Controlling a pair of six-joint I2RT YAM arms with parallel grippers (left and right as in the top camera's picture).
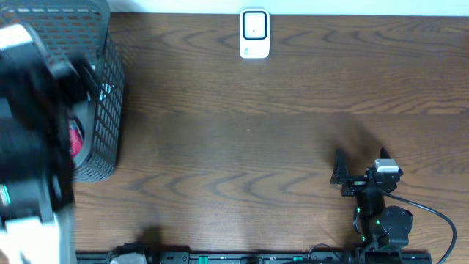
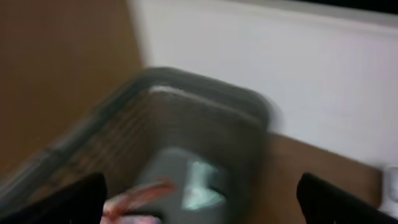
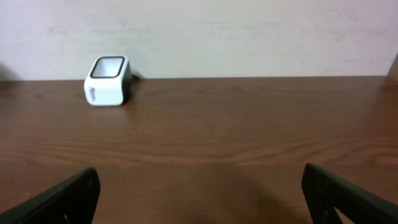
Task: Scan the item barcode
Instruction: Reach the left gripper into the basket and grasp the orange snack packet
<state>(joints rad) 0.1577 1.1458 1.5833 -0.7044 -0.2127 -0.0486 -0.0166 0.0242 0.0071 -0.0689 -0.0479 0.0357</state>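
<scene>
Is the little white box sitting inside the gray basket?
No, the white box stands on the bare wooden table by the far edge, well apart from the gray basket at the left.

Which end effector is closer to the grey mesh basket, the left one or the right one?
Left. The left end effector hangs open just above the basket, looking into it. The right end effector, also open, sits low over the opposite side of the table, far from the basket.

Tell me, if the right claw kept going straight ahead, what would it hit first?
Likely the white wall: the open right gripper faces only bare table before it. The small white scanner stands left of that line.
</scene>
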